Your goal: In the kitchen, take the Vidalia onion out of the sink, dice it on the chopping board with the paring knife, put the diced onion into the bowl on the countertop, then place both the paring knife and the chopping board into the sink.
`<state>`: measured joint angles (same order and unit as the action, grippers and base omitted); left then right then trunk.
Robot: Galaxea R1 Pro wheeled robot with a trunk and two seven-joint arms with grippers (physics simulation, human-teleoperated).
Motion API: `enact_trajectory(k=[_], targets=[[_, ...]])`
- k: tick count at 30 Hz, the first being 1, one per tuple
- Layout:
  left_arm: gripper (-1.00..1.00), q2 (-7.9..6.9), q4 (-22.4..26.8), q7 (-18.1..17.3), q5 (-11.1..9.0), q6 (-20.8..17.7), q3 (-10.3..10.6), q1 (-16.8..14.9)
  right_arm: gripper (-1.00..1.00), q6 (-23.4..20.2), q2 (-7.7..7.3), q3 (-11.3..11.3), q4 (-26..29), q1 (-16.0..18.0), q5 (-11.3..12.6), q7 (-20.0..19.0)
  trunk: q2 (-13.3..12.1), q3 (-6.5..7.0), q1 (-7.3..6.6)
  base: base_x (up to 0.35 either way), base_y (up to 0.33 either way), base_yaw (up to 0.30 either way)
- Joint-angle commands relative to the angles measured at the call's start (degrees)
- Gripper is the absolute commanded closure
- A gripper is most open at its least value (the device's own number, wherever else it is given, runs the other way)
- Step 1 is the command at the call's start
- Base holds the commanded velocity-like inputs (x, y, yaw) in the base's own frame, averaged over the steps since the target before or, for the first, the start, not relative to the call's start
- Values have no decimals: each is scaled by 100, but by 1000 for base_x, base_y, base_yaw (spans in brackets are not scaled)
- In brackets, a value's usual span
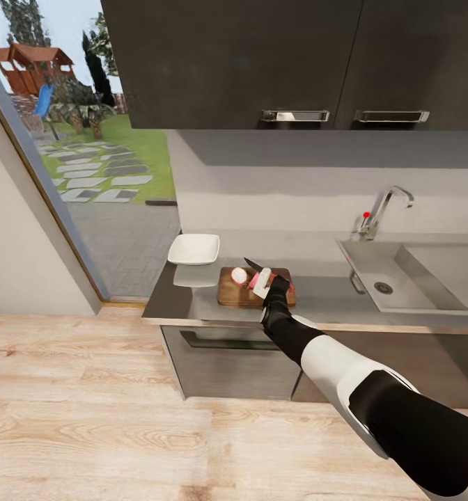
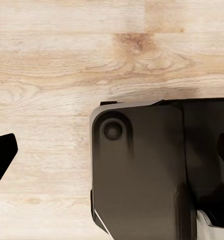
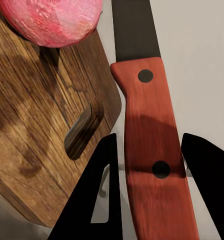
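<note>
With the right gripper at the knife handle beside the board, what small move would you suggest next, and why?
Probably keep hold of the knife and lift it clear, ready for further cuts. The right gripper has the knife handle between its fingers, apparently gripped. The onion sits cut in two on the chopping board, and the bowl waits beside the board.

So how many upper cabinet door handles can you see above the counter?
2. One cabinet handle sits above the chopping board, the other handle above the sink. More may lie beyond the picture's right edge.
</note>
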<state>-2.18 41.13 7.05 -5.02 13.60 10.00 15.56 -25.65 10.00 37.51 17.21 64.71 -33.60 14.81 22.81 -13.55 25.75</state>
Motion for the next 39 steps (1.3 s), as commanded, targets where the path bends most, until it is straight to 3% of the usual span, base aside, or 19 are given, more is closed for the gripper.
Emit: enact_trajectory(k=[1,39], targets=[[-100,-10,8,51,-52,11,46,0,100,-49,0,37,-1,6,-24,4,11,-10,4,0,0,0],[-100,-10,0,51,-52,12,46,-2,100,-54,0,37,1,6,-24,4,11,-26,4,0,0,0]])
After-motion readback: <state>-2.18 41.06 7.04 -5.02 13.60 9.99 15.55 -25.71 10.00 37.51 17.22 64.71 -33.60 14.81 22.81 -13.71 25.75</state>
